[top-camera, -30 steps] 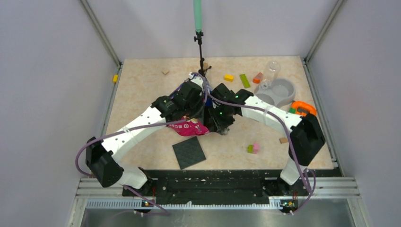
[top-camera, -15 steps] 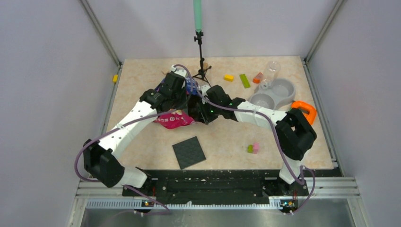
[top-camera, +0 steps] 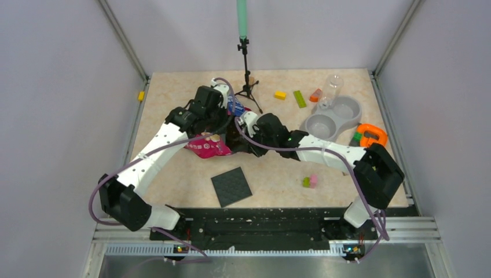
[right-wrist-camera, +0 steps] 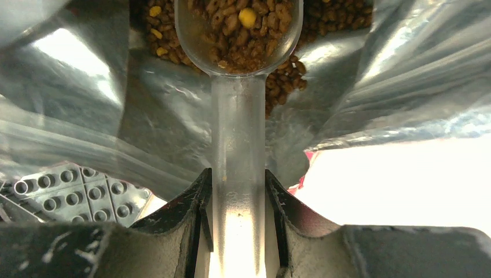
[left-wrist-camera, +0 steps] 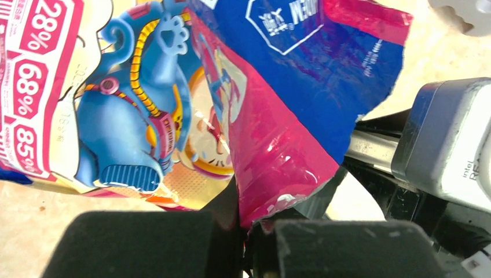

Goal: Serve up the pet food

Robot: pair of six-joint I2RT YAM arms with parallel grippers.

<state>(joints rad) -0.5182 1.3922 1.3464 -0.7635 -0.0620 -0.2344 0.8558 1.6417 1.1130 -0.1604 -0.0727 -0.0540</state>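
While claw (left-wrist-camera: 242, 231) seemingly pinches bag (left-wrist-camera: 173, 116), scoop (right-wrist-camera: 238, 145) holds kibble (right-wrist-camera: 231, 26).

The glossy pink-and-blue cartoon-printed bag (left-wrist-camera: 173, 116) carries three white figures on pink fields along its left panel: "28%", "68%" and "85%". Its blue part bears white lettering in a white outline, upside down and too creased to read. The grey camera housing (left-wrist-camera: 446, 150) shows "intel", with cut-off "RE" beneath.
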